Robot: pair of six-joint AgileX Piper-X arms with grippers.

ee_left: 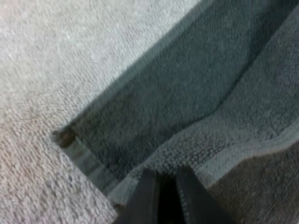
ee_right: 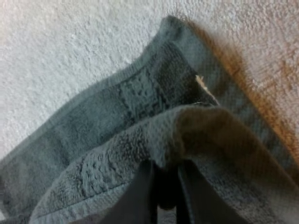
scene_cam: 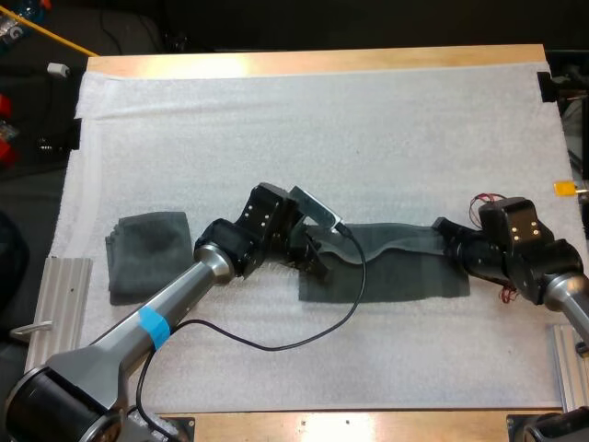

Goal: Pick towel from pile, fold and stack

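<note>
Towel [scene_cam: 396, 272] is partly lifted off the white mat [scene_cam: 322, 129], right of middle and nearer the table's near edge. My left gripper [scene_cam: 317, 258] is clamped on its left end, fingers [ee_left: 144, 200] pinching the hem. My right gripper [scene_cam: 448, 232] is clamped on the right end, cloth bunched over it. Folded towel [scene_cam: 147, 250] sits near the mat's left edge.

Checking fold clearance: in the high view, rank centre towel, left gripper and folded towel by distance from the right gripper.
1. Centre towel: its right end is pinched in the right gripper.
2. Left gripper: at that towel's left end.
3. Folded towel: farthest, off to the left.
</note>
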